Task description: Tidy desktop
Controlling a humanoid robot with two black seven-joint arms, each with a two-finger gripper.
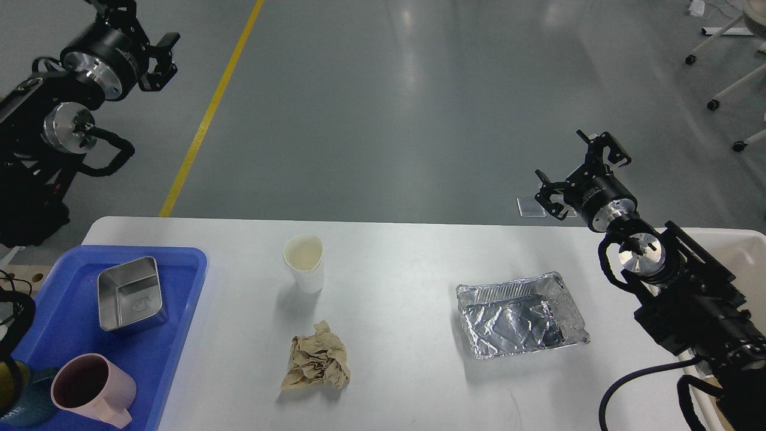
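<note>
Three loose items, a white paper cup, crumpled brown paper and a foil tray, remain mid-way across the white desktop, while the left gripper and right gripper hover open and empty.

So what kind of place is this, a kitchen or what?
Probably a robotics lab or test hall, not a kitchen: glossy grey floor with a yellow line, wheeled stand legs, and a plain white desktop.

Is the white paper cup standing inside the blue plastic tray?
No, the white paper cup stands upright on the bare white desktop, apart from the blue plastic tray to its left.
</note>
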